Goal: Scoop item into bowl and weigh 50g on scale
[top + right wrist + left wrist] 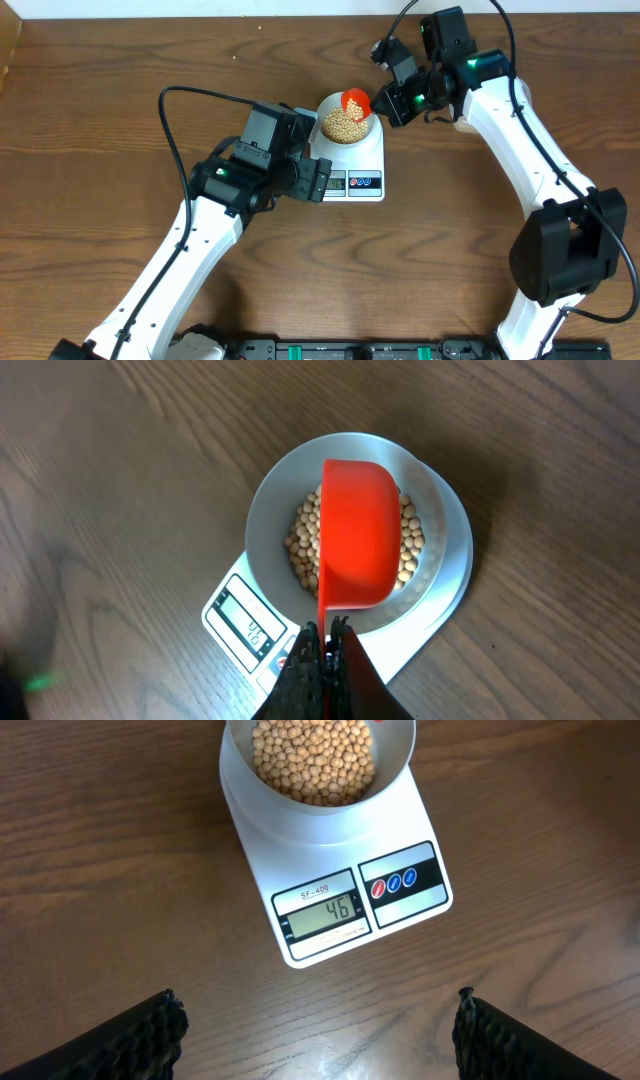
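Overhead view shows the whole setup on the wooden table. The white scale sits mid-table with the bowl on its platform, and the beans are piled in the bowl, filling most of the bottom. The right gripper has its jaws pressed tight on the thin handle of a red scoop. The scoop is tipped over above the bowl, so I'd say we're in the top-up step. I can't tell whether the scoop's lip is touching the bowl rim. The left gripper hangs just in front of the scale with its jaws spread wide, holding nothing, and its camera is aimed right at the display. To do this bit well, I'd trickle beans out a few at a time with tiny tilts. I'd also keep the scoop clear of the bowl so it doesn't add weight, and pause to let the reading settle. The left arm should stay off the platform. As for writing, the screen reads 46, so it's only a little short of target, and the label above it says SF-400. The red and blue buttons have marks too small to read.
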Available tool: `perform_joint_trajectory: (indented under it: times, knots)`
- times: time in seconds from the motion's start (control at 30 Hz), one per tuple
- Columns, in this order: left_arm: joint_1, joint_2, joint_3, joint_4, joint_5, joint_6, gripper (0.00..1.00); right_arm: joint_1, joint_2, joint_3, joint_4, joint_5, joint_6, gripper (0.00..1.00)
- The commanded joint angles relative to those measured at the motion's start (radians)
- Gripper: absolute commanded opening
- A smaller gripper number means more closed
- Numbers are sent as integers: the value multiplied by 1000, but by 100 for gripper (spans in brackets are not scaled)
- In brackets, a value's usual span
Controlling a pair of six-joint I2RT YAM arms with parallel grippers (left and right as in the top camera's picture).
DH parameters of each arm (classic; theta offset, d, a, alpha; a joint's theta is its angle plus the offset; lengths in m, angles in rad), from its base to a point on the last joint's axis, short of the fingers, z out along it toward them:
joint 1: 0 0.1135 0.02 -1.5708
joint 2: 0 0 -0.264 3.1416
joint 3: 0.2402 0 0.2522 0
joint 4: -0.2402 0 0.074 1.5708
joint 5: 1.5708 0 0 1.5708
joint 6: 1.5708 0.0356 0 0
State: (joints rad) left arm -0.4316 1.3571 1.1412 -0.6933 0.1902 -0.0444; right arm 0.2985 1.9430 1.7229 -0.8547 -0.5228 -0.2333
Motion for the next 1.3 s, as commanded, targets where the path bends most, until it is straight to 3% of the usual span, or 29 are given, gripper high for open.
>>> perform_joint_trajectory:
  times: [0.0, 1.27]
  knots:
    - [5, -20, -6, -2, 8, 10, 88, 4, -29, 10, -2, -6, -27, 1]
    - [5, -20, -6, -3, 8, 10, 88, 5, -29, 10, -7, -6, -141, 1]
